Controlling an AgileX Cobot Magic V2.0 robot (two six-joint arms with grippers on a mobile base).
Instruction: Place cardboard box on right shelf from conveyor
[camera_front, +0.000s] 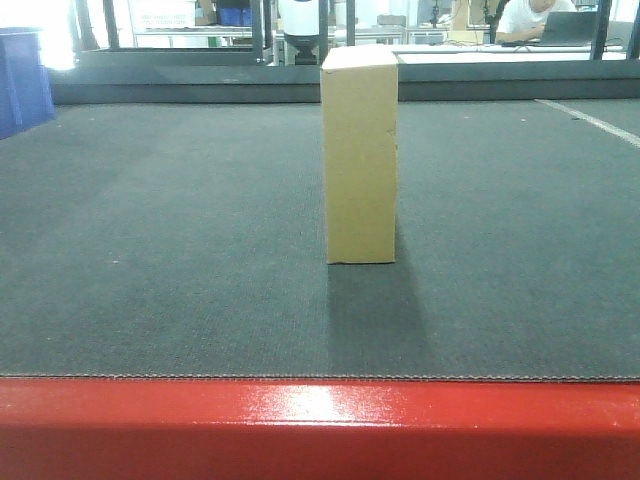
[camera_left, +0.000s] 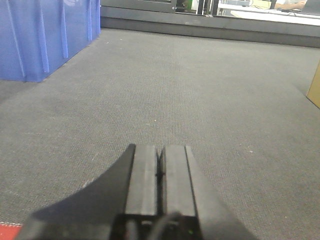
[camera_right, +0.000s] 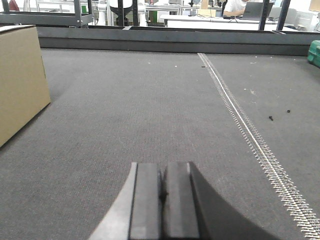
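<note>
The yellowish-tan cardboard box stands upright on its narrow end in the middle of the conveyor belt, behind the red frame. In the right wrist view the cardboard box fills the left edge; in the left wrist view only a corner of it shows at the far right. My left gripper hovers low over the belt, shut, with nothing between its pads. My right gripper is likewise shut and empty, to the right of the box. The right shelf is out of view.
A blue plastic bin stands on the belt at the left. A stitched belt seam runs along the belt right of my right gripper. A green object sits at the far right edge. Desks and a seated person lie beyond the conveyor.
</note>
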